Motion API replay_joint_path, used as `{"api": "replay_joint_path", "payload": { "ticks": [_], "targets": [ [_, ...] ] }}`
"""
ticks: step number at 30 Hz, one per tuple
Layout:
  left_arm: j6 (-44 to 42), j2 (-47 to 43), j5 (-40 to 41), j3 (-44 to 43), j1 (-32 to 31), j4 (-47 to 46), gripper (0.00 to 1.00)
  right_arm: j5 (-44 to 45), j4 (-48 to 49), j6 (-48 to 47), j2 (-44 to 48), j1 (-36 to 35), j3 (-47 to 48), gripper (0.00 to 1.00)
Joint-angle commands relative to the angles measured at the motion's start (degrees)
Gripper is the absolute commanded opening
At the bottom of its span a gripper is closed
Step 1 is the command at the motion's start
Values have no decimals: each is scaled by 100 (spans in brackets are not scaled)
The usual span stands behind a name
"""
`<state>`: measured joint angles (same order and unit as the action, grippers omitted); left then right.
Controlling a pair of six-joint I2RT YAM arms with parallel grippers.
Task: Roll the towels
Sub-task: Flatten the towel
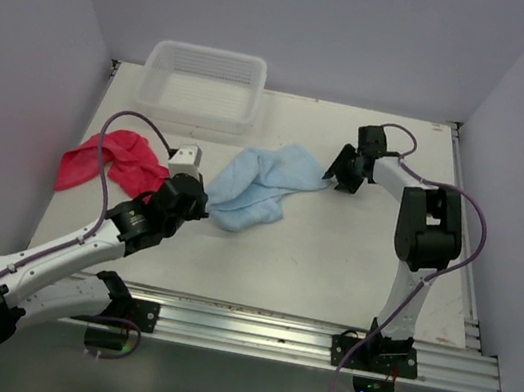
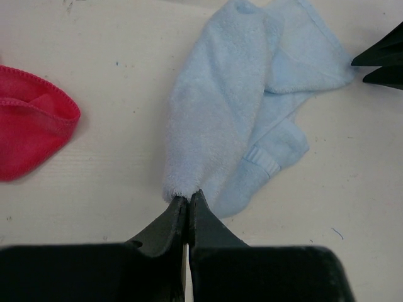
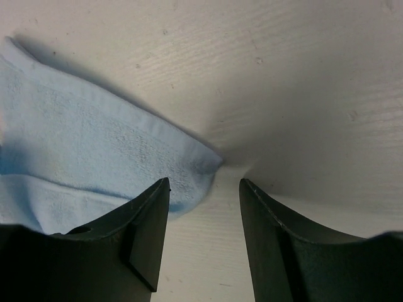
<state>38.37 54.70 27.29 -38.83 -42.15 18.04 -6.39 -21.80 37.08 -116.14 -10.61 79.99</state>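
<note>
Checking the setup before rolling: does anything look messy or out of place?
Yes. The blue towel lies bunched and folded over itself mid-table, not flat. The left gripper pinches one end, and the right gripper stands open at the opposite corner. The red towel sits crumpled at the left. Nothing looks spilled or damaged.

I see the blue towel (image 1: 258,187) crumpled mid-frame, my left gripper (image 1: 201,208) at its lower-left end, my right gripper (image 1: 331,178) at its right corner (jaws too small to read). Red towel (image 1: 111,161) at left, clear basket (image 1: 209,53) above.
</note>
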Motion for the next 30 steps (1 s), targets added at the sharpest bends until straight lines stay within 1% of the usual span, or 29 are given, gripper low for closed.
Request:
{"api": "replay_joint_path", "payload": {
  "ticks": [1,6,11,12,15,19,21,22,23,24,25,27,30],
  "targets": [
    [48,-126,93,103,-21,-134,0,-55,98,185,-225,-46,263,53],
    [22,-143,40,191,-21,-257,0,41,-17,115,-409,-90,237,50],
    [-5,-161,-31,270,-21,-328,0,348,-342,-86,-726,-239,412,43],
    [-5,-170,-31,288,-21,-354,0,593,-421,-139,-813,-318,447,42],
    [-14,-231,-22,341,-21,-363,0,849,-763,-254,-998,-406,588,40],
    [-40,-310,-31,411,-21,-363,0,1017,-940,-403,-1148,-468,711,35],
    [-49,-337,-31,437,-21,-372,0,1122,-1045,-447,-1174,-529,790,31],
    [-49,-337,-39,446,-21,-363,0,1166,-1202,-465,-1209,-547,912,27],
    [-49,-372,-39,472,-21,-372,0,1132,-1238,-500,-1210,-547,940,19],
    [-49,-389,-48,481,-21,-398,0,1088,-1265,-509,-1201,-591,957,14],
    [-40,-424,-66,516,-21,-415,0,1053,-1291,-518,-1175,-591,984,0],
    [-31,-442,-92,596,-21,-477,1,991,-1344,-526,-1069,-609,1010,0],
    [-57,-425,-188,648,-21,-495,11,851,-1449,-561,-719,-600,1019,0]
  ]
}}
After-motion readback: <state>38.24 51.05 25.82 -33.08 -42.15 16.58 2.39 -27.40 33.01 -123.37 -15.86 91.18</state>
